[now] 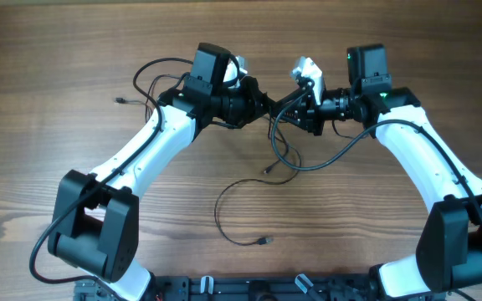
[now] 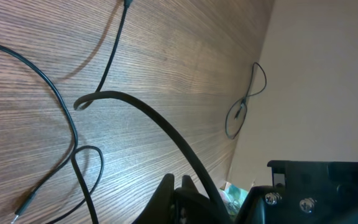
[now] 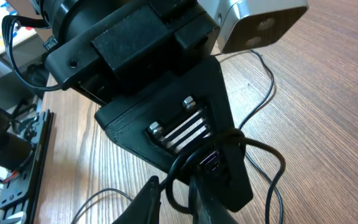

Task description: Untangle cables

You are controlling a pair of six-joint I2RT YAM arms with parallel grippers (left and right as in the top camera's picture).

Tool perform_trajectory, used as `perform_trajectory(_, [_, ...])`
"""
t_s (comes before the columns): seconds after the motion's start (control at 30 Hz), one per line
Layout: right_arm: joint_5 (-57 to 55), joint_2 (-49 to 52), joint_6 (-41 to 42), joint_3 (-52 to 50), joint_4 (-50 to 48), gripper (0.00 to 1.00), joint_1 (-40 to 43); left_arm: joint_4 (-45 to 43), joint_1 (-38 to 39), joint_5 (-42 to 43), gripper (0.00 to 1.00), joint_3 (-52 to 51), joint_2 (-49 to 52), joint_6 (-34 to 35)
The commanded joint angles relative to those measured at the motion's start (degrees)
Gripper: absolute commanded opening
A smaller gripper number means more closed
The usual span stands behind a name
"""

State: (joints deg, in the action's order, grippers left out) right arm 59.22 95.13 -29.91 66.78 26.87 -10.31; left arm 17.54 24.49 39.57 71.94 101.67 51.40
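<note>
Wooden table [image 1: 57, 50], overhead: the cables [image 1: 279, 144] are tangled at far centre, and one loose cable [image 1: 239, 209] lies apart. Left wrist: left gripper [image 2: 178, 196] closed, a cable running just beside it. Right wrist: right gripper [image 3: 176, 202] narrowly parted around a cable loop; whether it grips cannot be told.

- Left arm [image 1: 141, 155]: white tapered link shells with black joints. A large rounded black housing [image 1: 99, 230] sits at the base end, and a thick black supply cable [image 1: 33, 251] loops beside it.
- Right arm [image 1: 425, 155]: the same white shells and black joints. A green light [image 1: 385, 94] glows at the wrist joint.
- Wrists: each has a boxy black motor block [image 1: 212, 67] and a small white camera housing [image 1: 308, 71].
- Left gripper [image 3: 232, 177]: matt black, wedge-shaped body with parallel slots [image 3: 188, 130] and two silver screws [image 3: 188, 101].
- Left wrist bracket [image 2: 328, 186]: black, with two silver screw heads [image 2: 271, 199].
</note>
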Motion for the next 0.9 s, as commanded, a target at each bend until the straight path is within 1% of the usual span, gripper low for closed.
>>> perform_trajectory(0.0, [-0.3, -0.8, -1.7, -0.1, -0.2, 0.15, -0.2, -0.2, 0.2, 2.2, 0.04, 0.3, -0.8, 0.1])
perform_trajectory(0.03, [0.5, -0.8, -1.6, -0.1, -0.3, 0.05, -0.2, -0.2, 0.2, 2.2, 0.04, 0.3, -0.8, 0.1])
perform_trajectory(0.17, [6.0, -0.8, -1.6, -0.1, -0.2, 0.04, -0.1, -0.2, 0.1, 1.7, 0.04, 0.3, -0.8, 0.1])
perform_trajectory(0.23, [13.4, -0.9, -1.6, -0.1, -0.2, 0.05, 1.2, -0.1, -0.5, -0.1, 0.04, 0.3, -0.8, 1.1])
perform_trajectory(0.3, [23.8, -0.9, -1.7, -0.1, -0.5, 0.04, 5.2, 0.1, -2.0, -2.4, 0.04, 0.3, -0.8, 2.1])
perform_trajectory(0.37, [31.5, -0.9, -2.5, -0.1, -1.0, 0.04, 9.3, 0.1, -3.3, -4.5, 0.04, 0.3, -0.8, 3.6])
perform_trajectory(0.4, [33.8, -0.9, -2.7, -0.1, -1.3, 0.04, 12.0, 0.1, -4.0, -5.2, 0.04, 0.3, -0.8, 4.9])
perform_trajectory(0.47, [33.8, -0.9, -2.6, -0.1, -1.7, 0.04, 16.0, 0.1, -5.0, -5.8, 0.04, 0.3, -0.8, 5.0])
perform_trajectory(0.5, [33.0, -0.9, -1.5, -0.1, -1.7, 0.05, 17.5, 0.0, -5.1, -5.8, 0.04, 0.3, -0.8, 5.0])
perform_trajectory(0.53, [29.8, -0.9, -0.9, -0.1, -1.7, 0.20, 17.4, -0.1, -4.9, -5.6, 0.04, 0.3, -0.8, 5.0])
perform_trajectory(0.57, [26.5, -0.9, -0.9, -0.1, -1.5, 0.27, 16.5, -0.3, -4.5, -5.6, 0.04, 0.3, -0.8, 5.0])
perform_trajectory(0.6, [23.6, -0.9, -1.0, -0.1, -1.4, 0.29, 15.1, -0.9, -4.0, -5.6, 0.04, 0.3, -0.7, 5.1])
perform_trajectory(0.63, [19.4, -0.9, -1.0, -0.1, -1.0, 0.36, 12.1, -1.7, -3.2, -5.6, 0.04, 0.3, -0.7, 6.9])
perform_trajectory(0.67, [14.8, -0.9, -1.0, -0.1, -0.7, 0.37, 9.7, -2.2, -2.8, -5.6, 0.04, 0.3, -0.7, 9.0])
perform_trajectory(0.73, [5.6, -0.9, -1.0, -0.1, -0.7, 0.37, 5.3, -2.3, -2.3, -5.6, 0.04, 0.3, -0.7, 11.6])
perform_trajectory(0.83, [-2.2, -0.9, -1.2, -0.1, -1.6, 0.40, -0.7, -2.3, -1.8, -5.1, 0.04, 0.3, -0.7, 16.0])
perform_trajectory(0.87, [-5.9, -0.9, -1.2, -0.1, -2.1, 0.40, -2.0, -2.3, -1.7, -5.1, 0.04, 0.3, -0.7, 16.2])
